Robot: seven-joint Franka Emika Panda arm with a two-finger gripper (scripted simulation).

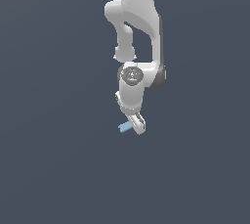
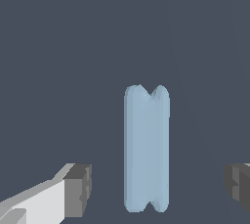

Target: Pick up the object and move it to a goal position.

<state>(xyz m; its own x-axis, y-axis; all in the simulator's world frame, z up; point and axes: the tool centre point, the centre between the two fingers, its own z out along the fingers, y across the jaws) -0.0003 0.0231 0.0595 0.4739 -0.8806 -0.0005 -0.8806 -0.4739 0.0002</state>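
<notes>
The object (image 2: pixel 146 147) is a small, flat, light-blue bar lying on the dark grey floor. In the wrist view it runs lengthwise between my two dark fingertips (image 2: pixel 78 189), with a clear gap on each side. My gripper (image 2: pixel 156 189) is open and touches nothing. In the exterior view the white arm reaches down from the top, and my gripper (image 1: pixel 137 123) hangs right over the object (image 1: pixel 124 127), whose one end sticks out toward the exterior view's left; the rest is hidden behind the hand.
A plain dark grey floor (image 1: pixel 49 169) surrounds the arm on all sides. No other objects or obstacles show in either view.
</notes>
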